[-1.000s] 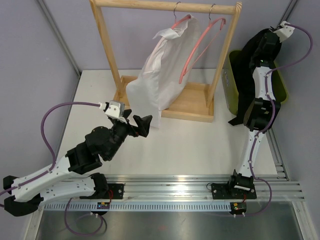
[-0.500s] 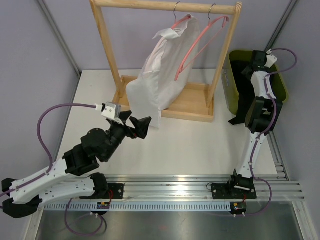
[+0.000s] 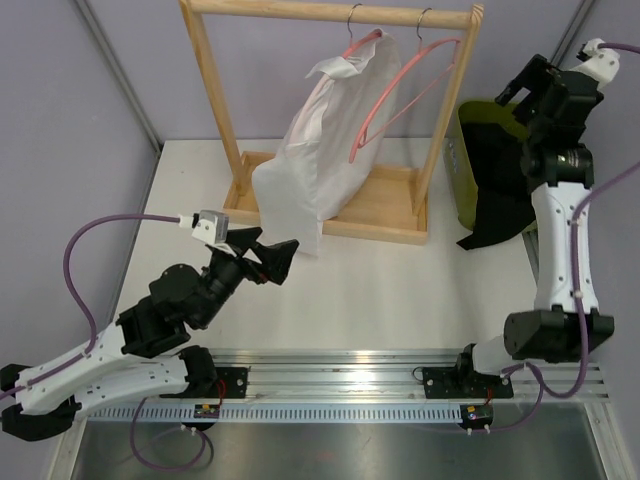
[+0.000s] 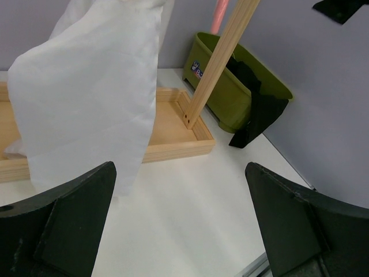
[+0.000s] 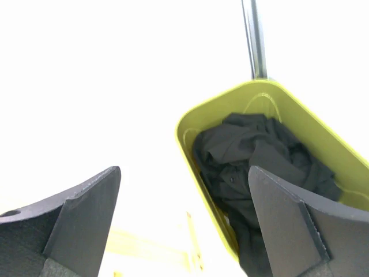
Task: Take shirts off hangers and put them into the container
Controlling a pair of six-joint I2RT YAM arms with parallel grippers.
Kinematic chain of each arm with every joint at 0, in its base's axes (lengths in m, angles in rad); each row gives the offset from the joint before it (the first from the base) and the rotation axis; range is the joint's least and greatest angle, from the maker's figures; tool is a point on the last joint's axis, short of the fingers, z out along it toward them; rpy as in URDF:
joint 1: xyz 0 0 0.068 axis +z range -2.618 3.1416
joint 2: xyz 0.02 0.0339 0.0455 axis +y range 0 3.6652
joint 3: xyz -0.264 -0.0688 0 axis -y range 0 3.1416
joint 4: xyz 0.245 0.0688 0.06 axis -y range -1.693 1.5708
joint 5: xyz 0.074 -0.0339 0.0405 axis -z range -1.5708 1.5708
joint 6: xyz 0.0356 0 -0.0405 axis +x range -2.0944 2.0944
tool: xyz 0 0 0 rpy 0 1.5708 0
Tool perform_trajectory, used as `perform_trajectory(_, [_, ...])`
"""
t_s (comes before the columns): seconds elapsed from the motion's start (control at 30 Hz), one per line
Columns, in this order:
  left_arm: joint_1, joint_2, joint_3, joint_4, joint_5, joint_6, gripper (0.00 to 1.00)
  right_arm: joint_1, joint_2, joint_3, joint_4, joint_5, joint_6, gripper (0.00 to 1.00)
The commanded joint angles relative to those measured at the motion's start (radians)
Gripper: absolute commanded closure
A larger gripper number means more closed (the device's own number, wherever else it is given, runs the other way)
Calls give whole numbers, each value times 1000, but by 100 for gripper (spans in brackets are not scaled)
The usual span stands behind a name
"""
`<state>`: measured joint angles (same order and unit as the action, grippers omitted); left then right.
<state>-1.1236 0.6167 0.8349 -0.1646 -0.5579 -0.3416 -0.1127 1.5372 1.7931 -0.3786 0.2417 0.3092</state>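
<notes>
Black soft fabric shirt (image 3: 500, 190) (image 5: 253, 156): lies crumpled inside the olive-green rectangular plastic container (image 3: 458, 190) (image 5: 180, 130), with one dark fold spilling over the container's near rim and hanging down to the tabletop, as the left wrist view also shows (image 4: 256, 104). White soft fabric shirt (image 3: 320, 160) (image 4: 86, 98): hangs from the left-hand thin pink hanger (image 3: 363, 42), draped low over the rack's base tray, its hem reaching the tray's near edge. Second thin pink hanger (image 3: 432, 42): hangs bare just to the right of the first, its silver hook over the same bar. Olive-green container: stands at the far right of the table, just beside the rack's right post, seen as such from the left wrist (image 4: 225, 98). Right gripper (image 3: 520, 85) (image 5: 183, 173): raised above the container, fingers spread wide and released, nothing between them, the black shirt lying below and apart from it. Left gripper (image 3: 268, 250) (image 4: 180, 190): held high over the table left of centre, pointing toward the rack, fingers likewise spread and empty; the white shirt's lower corner hangs just beyond its left finger, not clasped. Light wooden garment rack (image 3: 330, 12) (image 4: 222, 63): top bar, two uprights and flat tray base, standing at the far middle of the table. White table (image 3: 400, 290) (image 4: 190, 196): carries rack and container. Aluminium mounting rail (image 3: 350, 370): runs along the near edge, holding both arm bases.
</notes>
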Motion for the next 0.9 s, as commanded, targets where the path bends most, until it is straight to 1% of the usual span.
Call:
perform_trajectory(0.0, [4, -12, -20, 50, 41, -19, 1, 11, -93, -87, -251, -47, -48, 1])
perform_trajectory(0.03, [4, -15, -23, 56, 47, -19, 1, 13, -126, -134, -275, -39, -41, 0])
perform_trajectory(0.07, [2, -14, -31, 60, 50, -22, 1, 15, -159, -241, -295, -42, -30, 1])
perform_trajectory(0.1, [4, -9, -34, 62, 52, -23, 1, 15, -229, -295, -296, -60, -21, 0])
perform_trajectory(0.13, [4, -6, -34, 60, 52, -23, 1, 18, -265, -348, -298, -85, 3, 1])
perform_trajectory(0.17, [4, 0, -34, 59, 58, -25, 1, 22, -300, -436, -295, -134, 20, 1])
perform_trajectory(0.2, [4, 9, -34, 56, 67, -28, 1, 33, -375, -477, -284, -163, 31, 1])
perform_trajectory(0.23, [4, 15, -28, 51, 72, -33, 1, 62, -415, -518, -267, -200, 40, 1])
perform_trajectory(0.27, [4, 20, -25, 47, 73, -36, 1, 80, -455, -591, -229, -316, 38, 0])
perform_trajectory(0.3, [4, 23, -23, 43, 75, -42, 1, 93, -526, -616, -221, -368, 37, 1])
perform_trajectory(0.33, [4, 21, -19, 31, 75, -43, 1, 111, -557, -632, -220, -419, 36, 1])
perform_trajectory(0.37, [4, 20, -13, 27, 73, -43, 1, 148, -587, -647, -209, -524, 41, 1])
perform_trajectory(0.43, [4, 8, -7, 19, 75, -43, 1, 191, -670, -644, -197, -617, 50, 1])
perform_trajectory(0.5, [2, -1, 1, 14, 79, -34, 1, 202, -741, -635, -181, -634, 70, 1])
perform_trajectory(0.6, [2, -2, 33, -10, 84, -34, 1, 202, -790, -624, -154, -685, 114, 1])
perform_trajectory(0.63, [4, 2, 42, -27, 87, -36, 1, 202, -783, -612, -169, -696, 125, 1])
perform_trajectory(0.67, [2, 8, 49, -35, 88, -40, 1, 202, -766, -563, -253, -670, 123, 1])
perform_trajectory(0.7, [4, 15, 62, -53, 96, -45, 1, 202, -715, -540, -299, -650, 119, 1])
perform_trajectory(0.73, [2, 18, 66, -61, 99, -48, 1, 202, -691, -523, -340, -647, 75, 1])
perform_trajectory(0.77, [2, 21, 69, -67, 99, -53, 1, 202, -672, -525, -380, -675, 53, 1])
perform_trajectory(0.83, [2, 23, 70, -79, 101, -53, 1, 206, -661, -550, -376, -683, 44, 1])
perform_trajectory(0.87, [2, 18, 70, -81, 98, -50, 1, 211, -667, -582, -334, -732, 45, 0])
